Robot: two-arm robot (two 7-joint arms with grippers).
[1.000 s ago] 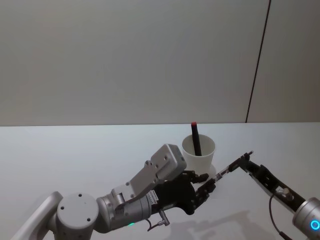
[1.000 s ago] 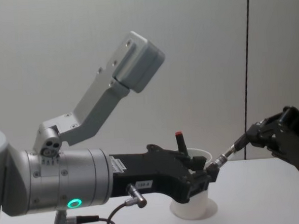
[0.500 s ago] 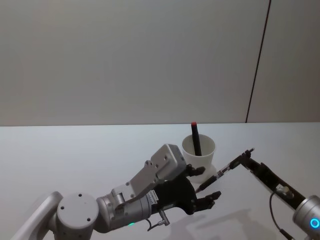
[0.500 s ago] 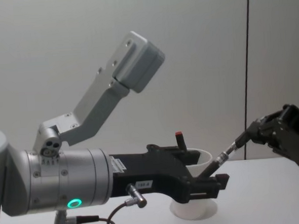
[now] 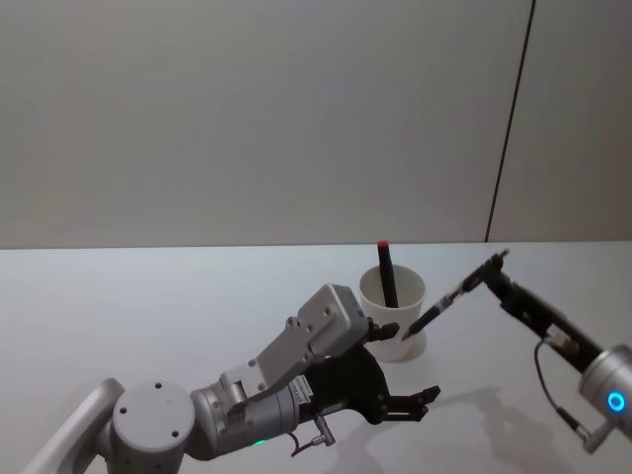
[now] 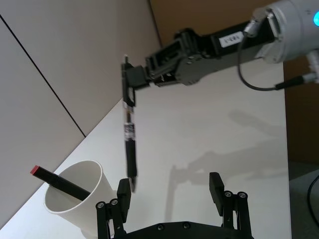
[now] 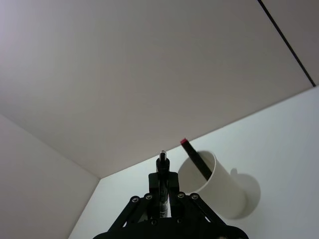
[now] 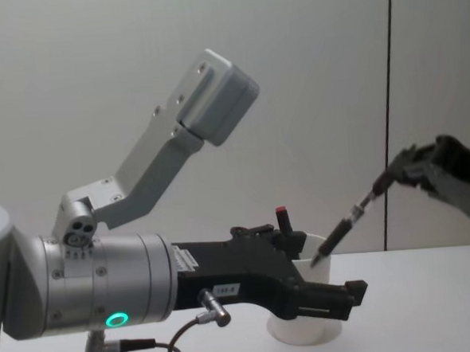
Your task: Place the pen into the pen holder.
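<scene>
While the left hand (image 5: 400, 373) sat nearest the body, low over the desk (image 5: 148, 306) and just in front of the pen holder (image 5: 392, 301), its two fingers were spread wide and gripped nothing; the left wrist view showed both fingertips (image 6: 216, 179) apart with bare desk between them. Just beyond it stood the pen holder, a white paper cup, upright, already carrying a black red-capped marker (image 5: 386, 273) that leaned against its far rim. The pen (image 5: 441, 307) hung in the air on the cup's right side, pinched at its upper end by the right hand (image 5: 497, 271), whose fingers were closed on the barrel. The pen's long axis ran on a slant, from the grip high on the right down and leftward to the tip, which lay close to the cup's near right rim; in the chest view the tip (image 8: 315, 260) appeared just at rim height, whether over the mouth or just outside it could not be told. Judgement: the pen lay down-left of the right hand along its own axis, so the insertion would likely need the tip carried further left over the opening and the barrel stood steeper. The right hand alone held the task's thing.
</scene>
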